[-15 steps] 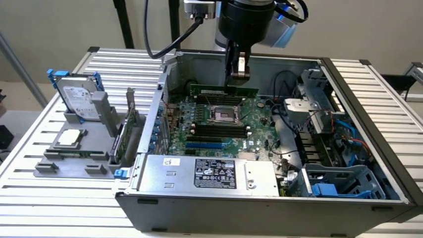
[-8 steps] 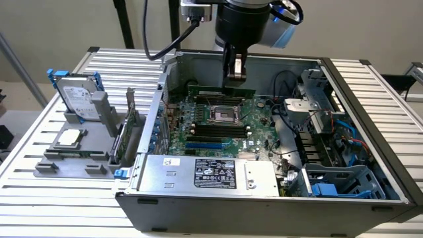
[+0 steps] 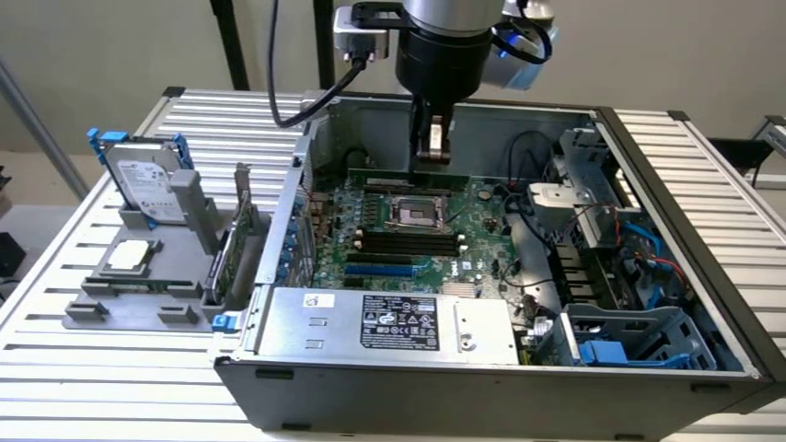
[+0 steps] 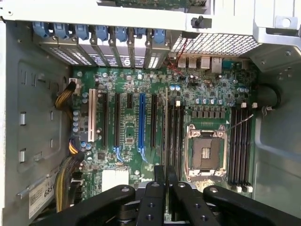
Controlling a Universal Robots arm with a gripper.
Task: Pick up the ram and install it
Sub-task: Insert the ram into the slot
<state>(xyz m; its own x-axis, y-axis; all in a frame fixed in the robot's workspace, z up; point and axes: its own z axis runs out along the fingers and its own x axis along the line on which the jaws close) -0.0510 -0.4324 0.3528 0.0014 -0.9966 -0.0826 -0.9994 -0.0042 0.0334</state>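
The claw is clenched on the ram at the exterior view's upper centre, with the ram's long axis lying across the frame, parallel to the black memory slots lower down.

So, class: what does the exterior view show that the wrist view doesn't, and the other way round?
Exterior only: the hard drive and loose processor chip. Wrist only: the silver rear ports and perforated vent grille. Shared: the empty CPU socket and the tool, shut on the ram.
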